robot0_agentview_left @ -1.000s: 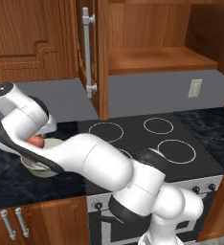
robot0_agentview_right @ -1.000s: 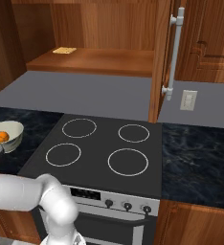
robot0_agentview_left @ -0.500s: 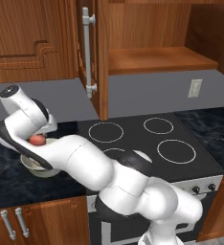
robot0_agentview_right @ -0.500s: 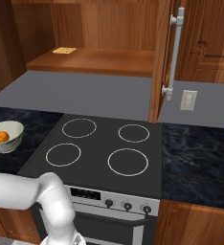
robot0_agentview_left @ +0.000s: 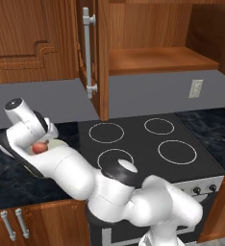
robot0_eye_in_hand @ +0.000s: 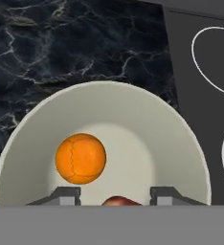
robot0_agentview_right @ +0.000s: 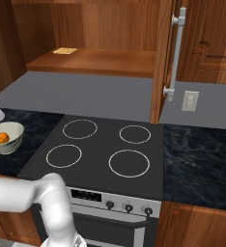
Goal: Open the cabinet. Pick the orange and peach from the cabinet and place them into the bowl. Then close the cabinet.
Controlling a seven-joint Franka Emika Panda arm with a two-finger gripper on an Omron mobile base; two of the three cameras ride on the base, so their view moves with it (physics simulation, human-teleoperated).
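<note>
The cream-white bowl (robot0_eye_in_hand: 147, 119) sits on the dark marble counter left of the stove, with the orange (robot0_eye_in_hand: 80, 158) lying inside it. My gripper (robot0_eye_in_hand: 115, 195) hangs right over the bowl, shut on the peach (robot0_eye_in_hand: 121, 200), whose top shows between the fingertips. In the left base view the peach (robot0_agentview_left: 38, 147) is a pinkish-red ball at the hand, low over the counter. From the right, the bowl (robot0_agentview_right: 14, 131) holds the orange (robot0_agentview_right: 3, 138). The cabinet (robot0_agentview_left: 157, 60) stands open, its door (robot0_agentview_left: 102, 57) swung out.
The black stove top (robot0_agentview_right: 105, 149) with four burner rings lies right of the bowl. The open door's silver bar handle (robot0_agentview_left: 88, 48) hangs above the counter. A small yellow item (robot0_agentview_right: 65, 50) rests on the cabinet shelf. A wall socket (robot0_agentview_right: 190, 101) is to the right of the stove.
The hand with the peach has sunk slightly over the bowl and edged into the right base view. The orange and bowl have not moved.
</note>
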